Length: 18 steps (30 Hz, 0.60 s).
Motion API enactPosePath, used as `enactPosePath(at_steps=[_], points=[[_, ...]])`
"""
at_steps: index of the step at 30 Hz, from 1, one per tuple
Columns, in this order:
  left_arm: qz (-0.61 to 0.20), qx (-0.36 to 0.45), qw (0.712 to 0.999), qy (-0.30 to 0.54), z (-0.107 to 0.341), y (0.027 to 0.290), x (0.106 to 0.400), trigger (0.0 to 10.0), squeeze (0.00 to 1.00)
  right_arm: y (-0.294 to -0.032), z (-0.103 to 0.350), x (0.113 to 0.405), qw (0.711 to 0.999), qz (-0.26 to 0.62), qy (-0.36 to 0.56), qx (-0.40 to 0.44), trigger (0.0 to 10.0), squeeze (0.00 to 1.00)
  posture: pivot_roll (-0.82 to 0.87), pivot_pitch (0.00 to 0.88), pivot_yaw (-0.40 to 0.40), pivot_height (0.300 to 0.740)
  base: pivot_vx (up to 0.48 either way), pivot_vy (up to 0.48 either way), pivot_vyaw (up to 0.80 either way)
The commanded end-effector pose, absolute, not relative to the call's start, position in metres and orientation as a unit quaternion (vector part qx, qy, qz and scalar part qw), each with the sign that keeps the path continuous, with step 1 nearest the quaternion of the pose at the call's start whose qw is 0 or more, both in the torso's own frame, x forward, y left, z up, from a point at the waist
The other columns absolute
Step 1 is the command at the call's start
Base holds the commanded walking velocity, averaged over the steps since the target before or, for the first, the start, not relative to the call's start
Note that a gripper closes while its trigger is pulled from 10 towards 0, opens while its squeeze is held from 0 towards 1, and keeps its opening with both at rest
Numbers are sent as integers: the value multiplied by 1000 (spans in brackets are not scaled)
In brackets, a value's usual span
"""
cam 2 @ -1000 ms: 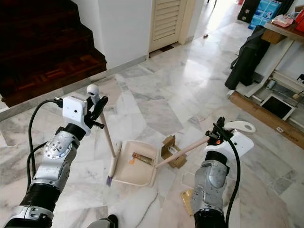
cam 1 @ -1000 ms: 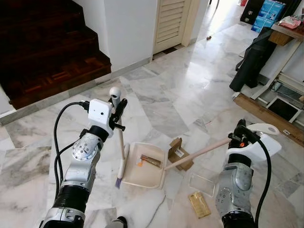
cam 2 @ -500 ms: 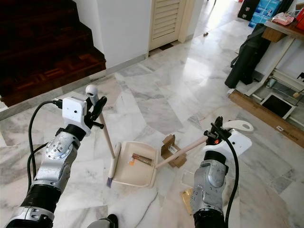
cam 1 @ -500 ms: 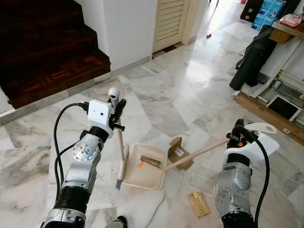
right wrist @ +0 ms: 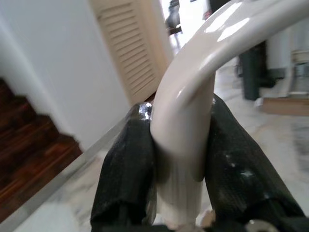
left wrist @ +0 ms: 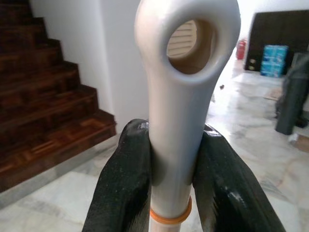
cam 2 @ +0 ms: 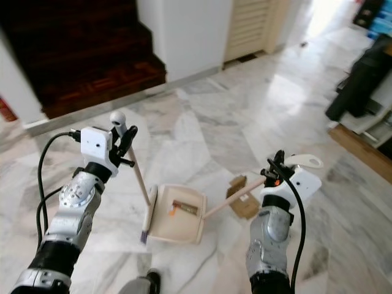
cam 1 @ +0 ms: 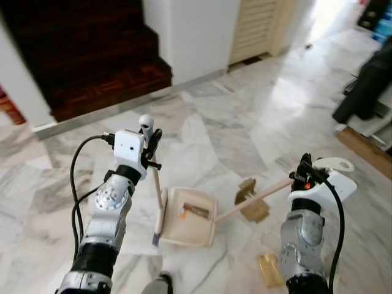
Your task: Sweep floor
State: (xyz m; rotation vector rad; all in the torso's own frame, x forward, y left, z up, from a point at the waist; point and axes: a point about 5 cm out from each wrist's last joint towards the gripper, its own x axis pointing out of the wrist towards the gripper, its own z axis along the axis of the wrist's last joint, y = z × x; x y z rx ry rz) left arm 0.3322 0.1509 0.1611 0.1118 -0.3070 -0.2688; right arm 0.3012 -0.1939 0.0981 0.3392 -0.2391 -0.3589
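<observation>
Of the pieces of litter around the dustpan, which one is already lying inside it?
The small brown piece with an orange scrap beside it lies inside the dustpan; the cardboard box and the yellowish packet remain on the marble floor.

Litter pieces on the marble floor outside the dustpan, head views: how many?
2. A brown folded cardboard piece lies just right of the cream plastic dustpan, under the right gripper's pale stick. A flat tan packet lies nearer the robot, beside its right arm. Blur may hide more.

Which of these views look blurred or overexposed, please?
Both eye views are motion-smeared, worst at the right edge, with the top-right doorway blown out; left wrist view is sharp on the broom handle, background soft; right wrist view has glare on the dustpan handle and a blurred room.
</observation>
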Motion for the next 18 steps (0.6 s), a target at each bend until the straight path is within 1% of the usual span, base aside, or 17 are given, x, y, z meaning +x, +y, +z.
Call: enactPosePath(at_steps=[1,6,14,18], points=[[-142,58,971,-182,174,145,332,10000,0,-195,106,302,958,-180,-137,175,10000,0,162,128,-71,740,0,0,706],[-143,57,971,-183,175,143,332,10000,0,-195,105,302,959,-179,-134,176,10000,0,162,128,-71,740,0,0,648],[-138,48,974,-172,171,143,332,10000,0,-196,103,302,956,-183,-129,191,10000,0,160,128,-75,740,0,0,0],[-137,48,975,-171,170,143,331,10000,0,-197,103,302,955,-182,-129,194,10000,0,162,128,-78,740,0,290,0]])
